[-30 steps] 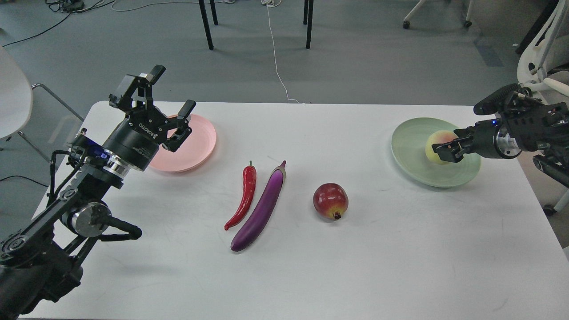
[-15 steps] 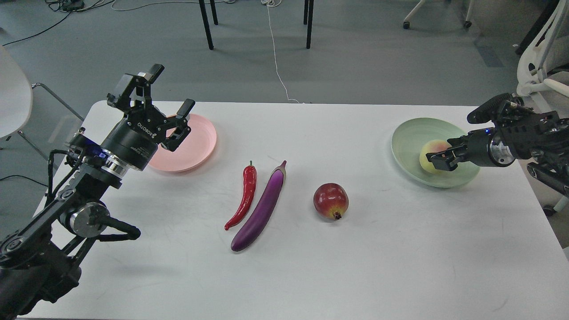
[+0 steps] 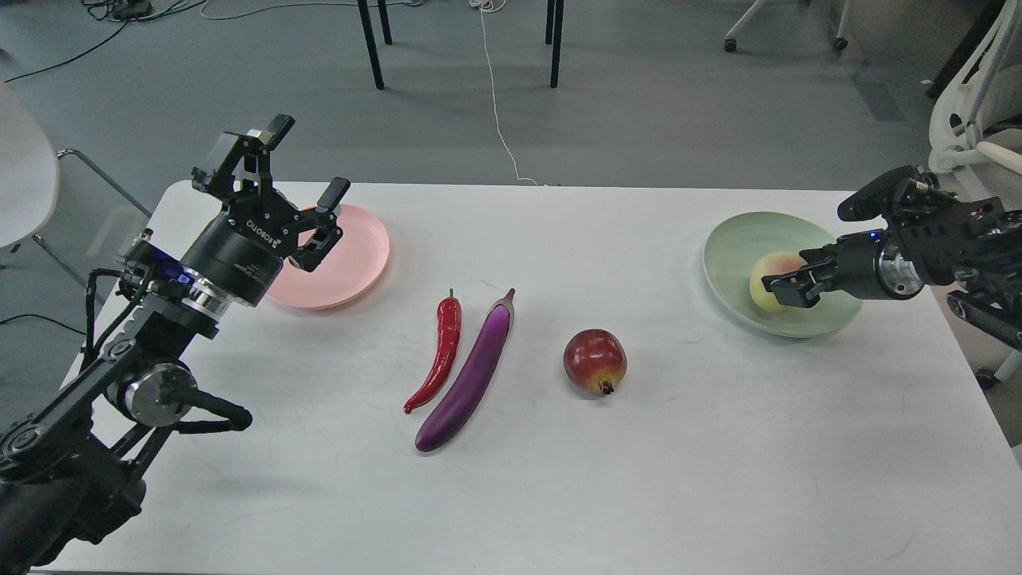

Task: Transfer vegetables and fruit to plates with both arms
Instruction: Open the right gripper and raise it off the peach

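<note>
My right gripper (image 3: 781, 289) is shut on the yellow-green peach (image 3: 762, 281), low in the mint green plate (image 3: 728, 239) at the right; the peach seems to rest on the plate. My left gripper (image 3: 310, 158) is open and empty, raised over the left edge of the pink plate (image 3: 361, 249), which holds nothing. The red chili pepper (image 3: 437, 355) and the purple eggplant (image 3: 473, 374) lie side by side at the table's middle. The dark red fruit (image 3: 595, 361) sits right of them, crown tip toward me.
The white table (image 3: 639, 479) ends just beyond both plates. Black chair legs (image 3: 369, 44) and a white cable (image 3: 495, 96) are on the floor behind. A white chair (image 3: 24, 168) stands at the left and an office chair (image 3: 978, 96) at the right.
My right gripper has lowered the peach onto the green plate and shifted slightly left. My left arm has barely moved.
</note>
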### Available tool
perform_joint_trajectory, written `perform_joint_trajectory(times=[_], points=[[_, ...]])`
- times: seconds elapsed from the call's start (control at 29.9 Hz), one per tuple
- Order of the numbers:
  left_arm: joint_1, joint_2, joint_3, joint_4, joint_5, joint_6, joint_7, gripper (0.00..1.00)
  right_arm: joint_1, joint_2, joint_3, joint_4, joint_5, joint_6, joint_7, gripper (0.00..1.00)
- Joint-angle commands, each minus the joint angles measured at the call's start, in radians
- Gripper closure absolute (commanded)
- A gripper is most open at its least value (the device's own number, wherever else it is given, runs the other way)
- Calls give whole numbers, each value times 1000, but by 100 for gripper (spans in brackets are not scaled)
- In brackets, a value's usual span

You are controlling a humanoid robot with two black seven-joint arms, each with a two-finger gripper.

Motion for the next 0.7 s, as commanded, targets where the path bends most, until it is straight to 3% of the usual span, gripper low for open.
perform_joint_trajectory(times=[0.0,0.2,0.23,0.33,0.57,0.67], points=[[0,0,1,0,0,0,0,2,1,0,0,-4,-1,0,0,43],[0,1,-1,0,0,0,0,2,1,0,0,-2,-1,0,0,39],[0,1,-1,0,0,0,0,2,1,0,0,-2,-1,0,0,34],[0,9,-1,0,0,-2,0,2,9,-1,0,-2,-1,0,0,0],[0,12,-1,-1,0,-2,0,2,97,-40,5,27,11,1,0,1],[0,15,-1,-11,0,-2,0,2,183,-75,8,146,14,1,0,1]])
